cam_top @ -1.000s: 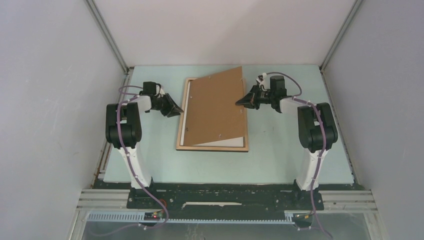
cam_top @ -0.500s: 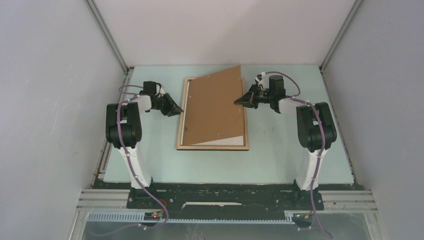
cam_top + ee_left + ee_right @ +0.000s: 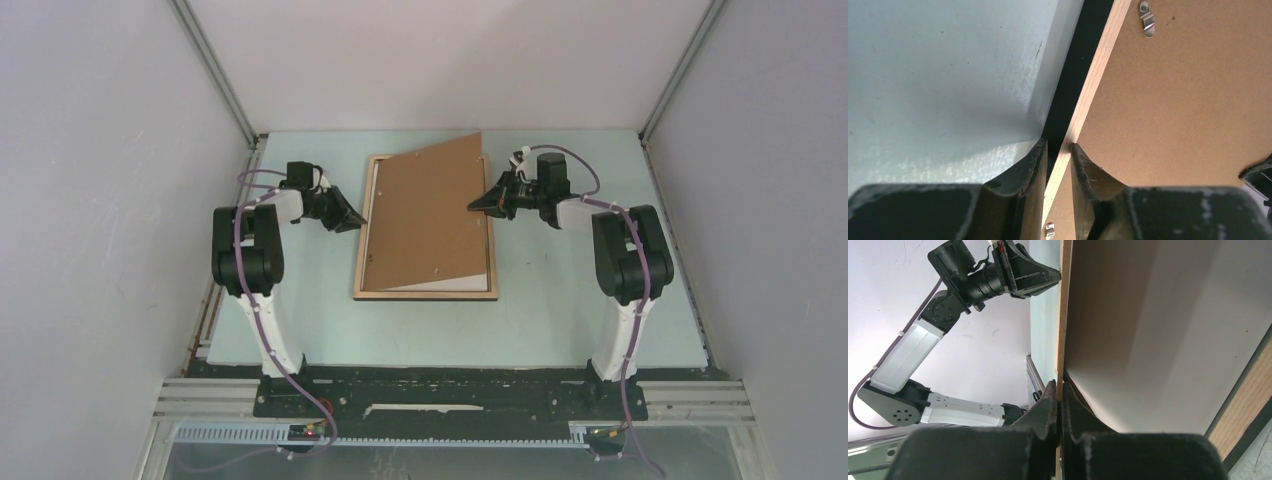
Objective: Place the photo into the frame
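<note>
Most of white-bordered photo sheet (image 3: 447,284) hidden under plain brown backing board (image 3: 428,215); only pale sliver shows by near edge of light-wood rectangular frame (image 3: 425,296). Print side unseen. Wrist views crop board, frame.

The top camera looks down from 6 o'clock, far off. The close wrist cameras face 3 and 9 o'clock, sharing the frame (image 3: 425,295) and backing board (image 3: 425,215).

**A:** how's the frame (image 3: 425,296) sitting?

**B:** flat mid-counter (image 3: 560,310), back up, light wood rim showing, long sides running away from the arms.

**A:** and the photo (image 3: 450,284)?

**B:** inside it i think. Just a white wedge by the near rim, rest is hidden under the backing board (image 3: 425,215).
</note>
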Controlling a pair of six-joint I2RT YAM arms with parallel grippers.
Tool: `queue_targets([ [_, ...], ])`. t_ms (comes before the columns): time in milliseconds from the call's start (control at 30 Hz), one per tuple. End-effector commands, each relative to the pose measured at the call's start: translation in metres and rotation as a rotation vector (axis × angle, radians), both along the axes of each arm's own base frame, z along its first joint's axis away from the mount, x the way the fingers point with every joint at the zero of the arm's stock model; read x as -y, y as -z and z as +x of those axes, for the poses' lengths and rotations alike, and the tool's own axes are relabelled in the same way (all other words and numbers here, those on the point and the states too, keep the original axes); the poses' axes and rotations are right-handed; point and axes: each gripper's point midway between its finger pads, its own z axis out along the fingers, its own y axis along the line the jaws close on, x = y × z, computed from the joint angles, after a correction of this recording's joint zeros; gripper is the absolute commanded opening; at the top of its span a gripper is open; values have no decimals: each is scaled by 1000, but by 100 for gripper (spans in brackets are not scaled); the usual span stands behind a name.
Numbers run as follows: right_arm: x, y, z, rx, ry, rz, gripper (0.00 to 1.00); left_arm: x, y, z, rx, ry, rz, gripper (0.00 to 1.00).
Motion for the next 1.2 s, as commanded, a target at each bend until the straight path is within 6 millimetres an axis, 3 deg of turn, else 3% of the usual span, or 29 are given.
queue_targets([
  [0, -4, -48, -4, 202, -37, 27, 0, 5, 1, 2, -9, 26, 19, 27],
  [333, -5, -49, -7, 221, -34, 73, 0, 4, 2, 2, -13, 26, 22, 26],
  [1167, -16, -7, 5, 134, -60, 39, 0, 5, 0, 2, -11, 28, 18, 25],
])
